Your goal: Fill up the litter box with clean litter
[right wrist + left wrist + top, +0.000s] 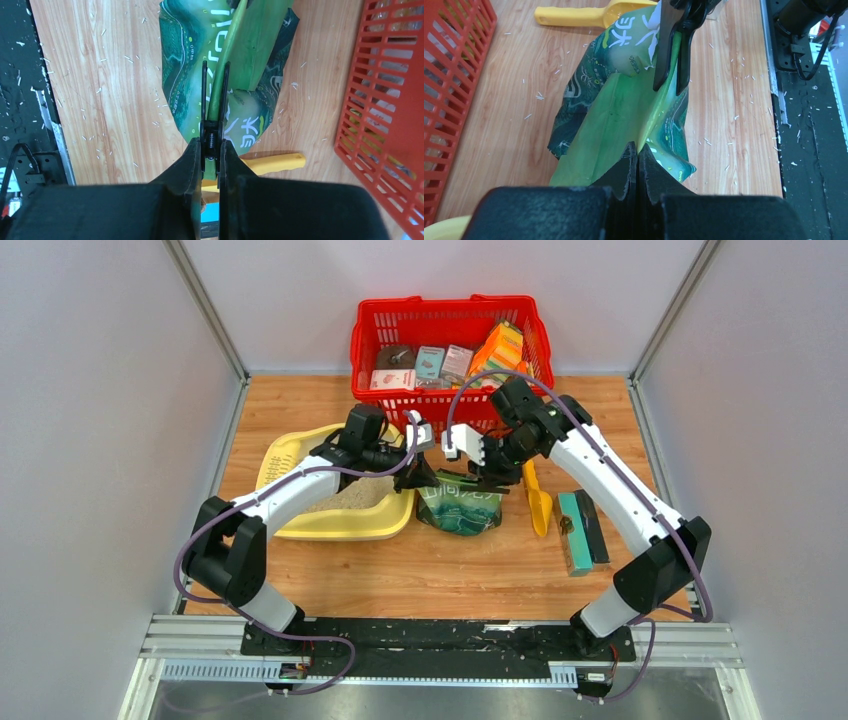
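Nearest the arms, about mid-surface, stands the crumpled green foil bag with white printing (619, 115). The left claw (638, 162) is pressed together, pinching one end of the bag's upright top edge. The right claw (211, 150) is closed on a slim black two-bladed tool (665, 50) whose blades straddle that same edge at its other end. It looks like a clip.

The step in hand looks like closing the bag top with a clip. To do it well, the left claw should pull the edge taut and level while the clip closes over it. The bag should stay upright, so nothing spills onto the wooden surface (420, 575). The clip should hold the top edge shut.

Just left of the bag, toward the left edge, lies the large pale-yellow plastic litter box (345, 528), with the left arm reaching across it. Some fine beige clean litter (350, 498) shows in it. The fill looks shallow, but the pouring seems done. Right of the bag lies a yellow-orange plastic scoop (538, 505). At the far edge sits a red plastic mesh basket (450, 312) of small packages.

The bag carries large white characters and some pale lettering, creased and partly hidden, which I cannot read with confidence. The package labels are too small to read.
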Controlling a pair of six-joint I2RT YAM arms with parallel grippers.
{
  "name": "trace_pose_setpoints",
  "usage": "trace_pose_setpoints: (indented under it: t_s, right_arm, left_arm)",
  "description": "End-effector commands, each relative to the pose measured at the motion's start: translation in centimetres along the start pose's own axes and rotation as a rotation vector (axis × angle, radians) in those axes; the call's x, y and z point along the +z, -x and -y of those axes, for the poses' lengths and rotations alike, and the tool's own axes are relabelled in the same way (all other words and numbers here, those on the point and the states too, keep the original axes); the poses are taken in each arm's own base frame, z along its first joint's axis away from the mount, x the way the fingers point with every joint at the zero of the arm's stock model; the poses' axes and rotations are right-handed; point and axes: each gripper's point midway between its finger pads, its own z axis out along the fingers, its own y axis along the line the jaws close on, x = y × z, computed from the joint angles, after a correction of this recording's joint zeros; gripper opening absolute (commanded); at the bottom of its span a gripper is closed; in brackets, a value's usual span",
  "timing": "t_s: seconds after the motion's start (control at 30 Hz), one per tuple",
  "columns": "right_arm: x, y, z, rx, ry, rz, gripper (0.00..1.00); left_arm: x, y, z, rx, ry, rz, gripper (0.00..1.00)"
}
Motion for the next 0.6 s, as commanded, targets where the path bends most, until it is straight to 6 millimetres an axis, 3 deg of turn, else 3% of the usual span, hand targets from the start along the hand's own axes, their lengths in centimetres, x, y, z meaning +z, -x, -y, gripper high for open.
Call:
trace_pose_setpoints:
  t_s: [0.0, 0.57]
  right_arm:
    - [0.0, 0.5, -2.5, -0.045, 0.113, -0.021, 0.0]
    - [2.7, -0.9, -2.2, 0.076, 0.14, -0.083, 0.0]
  left_arm:
    - [-0.1, 2.6, -0.2, 0.053, -0.017, 0.055, 0.0]
    - [-0.3, 2.6, 0.1, 0.05, -0.005, 0.067, 0.0]
